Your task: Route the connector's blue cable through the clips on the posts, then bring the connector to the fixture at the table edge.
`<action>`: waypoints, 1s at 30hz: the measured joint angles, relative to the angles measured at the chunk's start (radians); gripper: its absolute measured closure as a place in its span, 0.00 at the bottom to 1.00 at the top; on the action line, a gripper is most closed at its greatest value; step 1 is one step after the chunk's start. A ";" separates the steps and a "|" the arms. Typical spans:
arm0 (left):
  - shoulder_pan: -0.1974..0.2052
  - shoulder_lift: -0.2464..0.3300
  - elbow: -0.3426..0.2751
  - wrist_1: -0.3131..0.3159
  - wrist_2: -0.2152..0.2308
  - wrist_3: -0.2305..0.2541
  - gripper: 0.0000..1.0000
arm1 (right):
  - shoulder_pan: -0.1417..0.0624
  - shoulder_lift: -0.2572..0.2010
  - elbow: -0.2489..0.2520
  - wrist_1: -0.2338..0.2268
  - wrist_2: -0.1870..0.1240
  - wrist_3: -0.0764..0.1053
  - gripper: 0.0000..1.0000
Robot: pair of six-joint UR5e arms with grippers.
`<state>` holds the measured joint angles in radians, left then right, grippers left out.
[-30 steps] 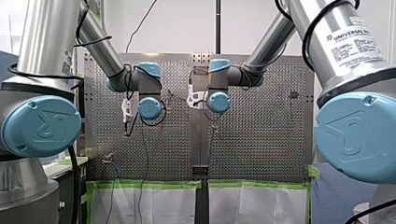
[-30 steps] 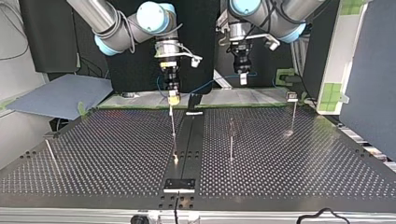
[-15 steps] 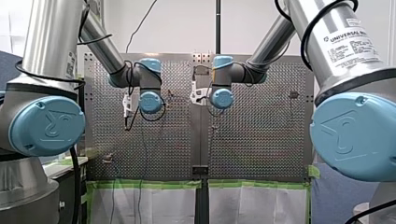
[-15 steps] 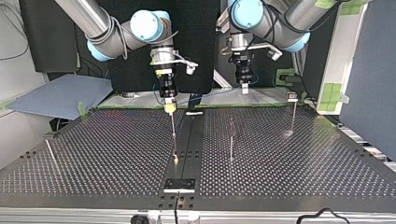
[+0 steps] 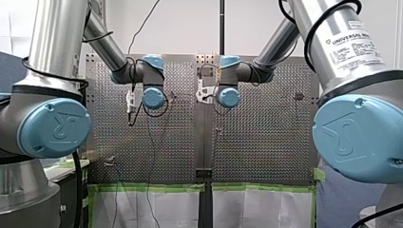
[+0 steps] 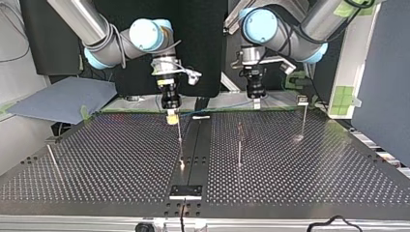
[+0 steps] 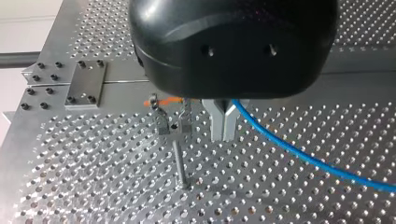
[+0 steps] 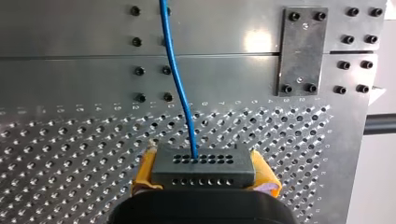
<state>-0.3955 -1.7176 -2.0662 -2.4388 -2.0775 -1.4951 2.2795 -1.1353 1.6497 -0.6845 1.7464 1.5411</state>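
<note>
The connector (image 8: 203,165), a grey block with rows of holes, is clamped between the yellow pads (image 8: 147,170) of my right gripper (image 8: 203,179), low over the table (image 8: 70,186) near its far edge as the top view sees it. The cable (image 8: 180,93) leaves the connector's upper face and runs off ahead of the gripper, passing well to one side of a screwed plate (image 8: 303,51).

A second ago the top view had my right gripper hanging higher. It has since come down and drifted toward that view's left, and its pads are now just beside the tip of the middle post (image 6: 179,137). My left gripper (image 7: 222,136) has come down too and moved slightly toward that view's right. In the front view both wrists have moved up the picture and a little apart.

Only the wrist views show the grips. In the left one the metal fingers (image 7: 215,119) are closed to a thin seam on the cable, which comes out at their side and trails away across the holes. That view alone shows a clip (image 7: 173,123) atop a thin post (image 7: 180,163) just beside the fingers, with the cable clear of it. The front view hides both sets of fingers under the wrists.
</note>
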 joint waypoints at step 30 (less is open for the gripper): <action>0.092 -0.066 0.109 -0.037 0.115 0.019 1.00 | -0.021 0.073 -0.087 0.009 -0.034 0.023 1.00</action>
<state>-0.3035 -1.7841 -1.9575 -2.4759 -1.9627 -1.4756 2.2589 -1.0618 1.5627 -0.6759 1.7123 1.5643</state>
